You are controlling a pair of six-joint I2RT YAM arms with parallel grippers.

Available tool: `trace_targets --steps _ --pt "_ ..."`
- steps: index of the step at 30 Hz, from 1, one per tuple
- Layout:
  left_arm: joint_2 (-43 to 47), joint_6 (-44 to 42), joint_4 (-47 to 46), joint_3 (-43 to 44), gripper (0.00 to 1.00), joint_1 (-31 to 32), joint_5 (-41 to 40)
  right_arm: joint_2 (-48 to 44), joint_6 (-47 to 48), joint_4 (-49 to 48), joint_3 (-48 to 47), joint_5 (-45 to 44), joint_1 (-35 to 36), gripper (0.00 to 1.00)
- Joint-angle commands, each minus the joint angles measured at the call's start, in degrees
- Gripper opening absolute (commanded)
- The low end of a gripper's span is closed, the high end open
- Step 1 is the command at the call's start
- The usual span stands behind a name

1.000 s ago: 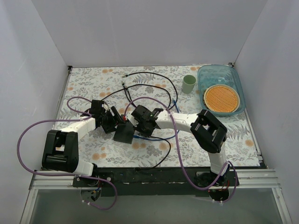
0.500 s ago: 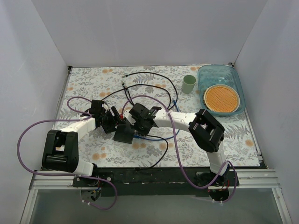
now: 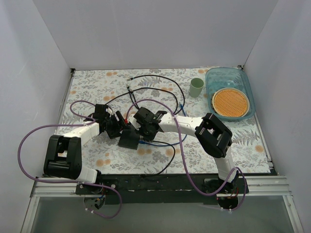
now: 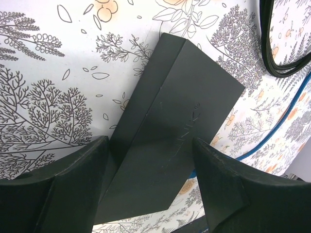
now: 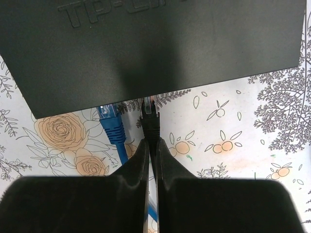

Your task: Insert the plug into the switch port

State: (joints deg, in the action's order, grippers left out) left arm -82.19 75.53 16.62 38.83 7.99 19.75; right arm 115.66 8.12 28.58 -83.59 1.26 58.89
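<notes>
Black cable plug (image 5: 150, 119) is sitting pinched btwn R gripper (image 5: 151, 143) fingers, nearly closed, tip meeting port edge of dark grey flat switch box (image 5: 155, 48), just beside blue cable plug (image 5: 109, 116); ports hidden. L gripper (image 4: 150, 141) fingers are bracketing box, spread wide, not yet gripping it, over floral-print table (image 4: 43, 97).

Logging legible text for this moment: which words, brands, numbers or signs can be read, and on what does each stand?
"TP-LI": raised lettering on the dark top face of the switch, right wrist view; the rest is cut off by the picture's upper edge.
Faint lettering on the same face, left wrist view: too faint to read.
No other text is visible.
</notes>
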Motion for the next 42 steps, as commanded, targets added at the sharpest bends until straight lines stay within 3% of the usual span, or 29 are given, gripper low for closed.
trace_targets --steps 1,15,27,42 --pt "0.1 -0.82 -0.62 -0.95 0.66 0.36 4.68 0.27 0.05 -4.14 -2.19 1.73 0.26 0.01" --pt "1.24 -0.91 -1.77 -2.7 0.61 0.62 7.32 0.54 0.14 -7.31 -5.53 4.28 0.26 0.01" --pt "4.58 3.92 -3.35 -6.04 0.58 1.15 7.41 -0.08 -3.81 -12.05 -4.83 5.16 0.26 0.01" --pt "5.02 5.6 -4.05 -6.31 0.54 5.81 7.24 -0.34 -4.52 -17.33 -7.28 7.53 0.17 0.01"
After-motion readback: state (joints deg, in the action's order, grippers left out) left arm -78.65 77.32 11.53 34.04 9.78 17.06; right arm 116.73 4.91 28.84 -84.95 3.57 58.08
